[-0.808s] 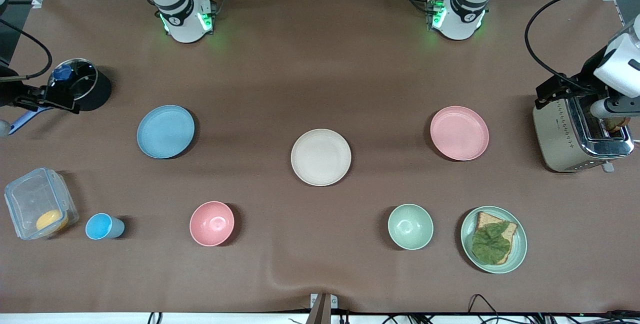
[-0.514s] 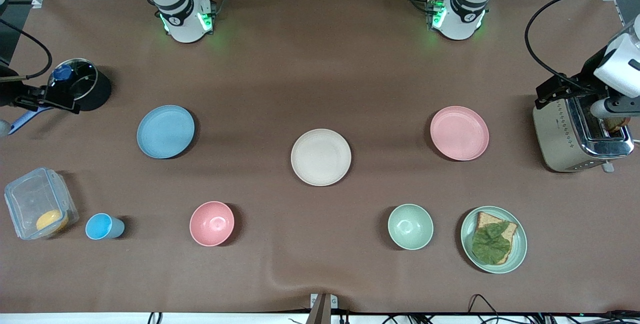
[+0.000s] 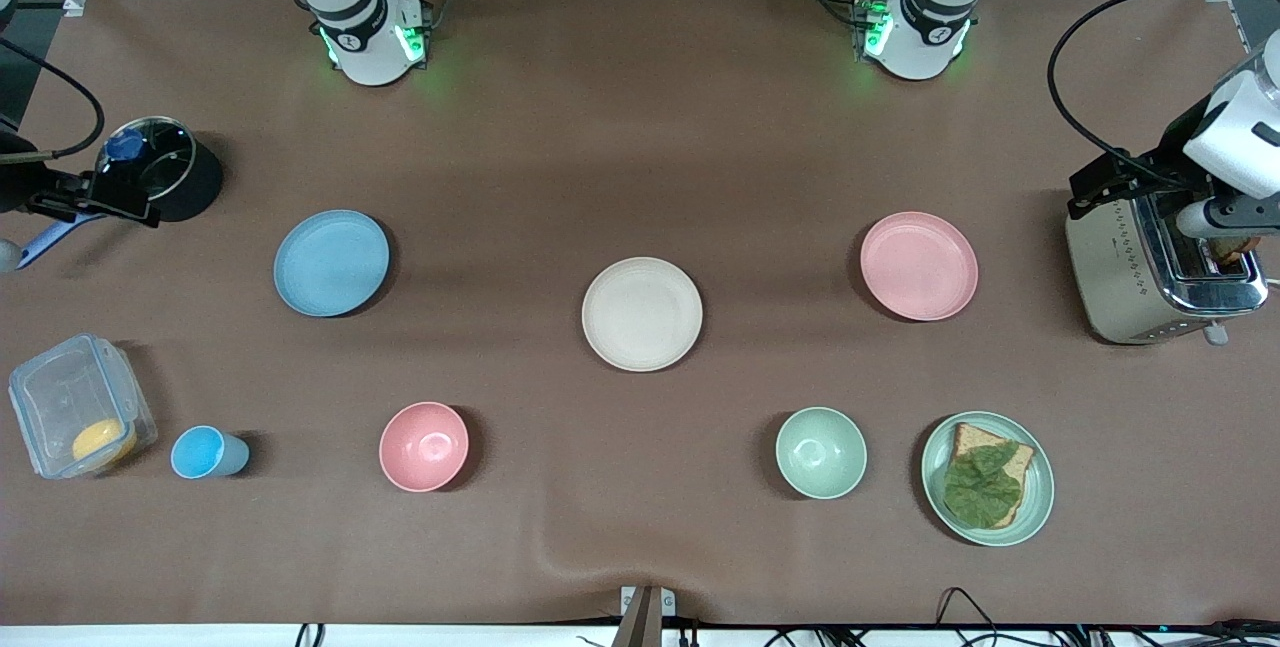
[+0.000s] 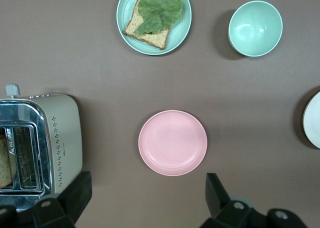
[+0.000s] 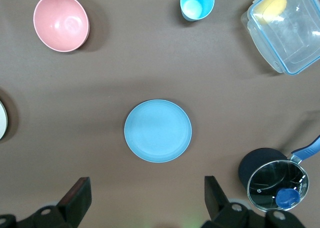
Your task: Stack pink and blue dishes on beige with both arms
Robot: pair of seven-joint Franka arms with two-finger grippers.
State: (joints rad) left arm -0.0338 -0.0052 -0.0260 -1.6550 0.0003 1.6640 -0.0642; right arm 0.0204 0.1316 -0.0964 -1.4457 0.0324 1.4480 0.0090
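Note:
The beige plate (image 3: 642,314) lies at the table's middle. The light blue plate (image 3: 331,262) lies toward the right arm's end and the pale pink plate (image 3: 919,265) toward the left arm's end, each apart from the beige one. In the left wrist view my left gripper (image 4: 147,188) hangs open and empty, high over bare table beside the pink plate (image 4: 172,142). In the right wrist view my right gripper (image 5: 146,188) is likewise open and empty, high beside the blue plate (image 5: 158,130). Both grippers show in the front view.
Nearer the camera stand a pink bowl (image 3: 424,446), a blue cup (image 3: 205,453), a clear box (image 3: 78,405), a green bowl (image 3: 821,452) and a green plate with bread (image 3: 988,478). A toaster (image 3: 1150,267) and a lidded pot (image 3: 165,177) sit at the table's ends.
The plates have not moved. The white machine over the toaster at the table's end has shifted slightly.

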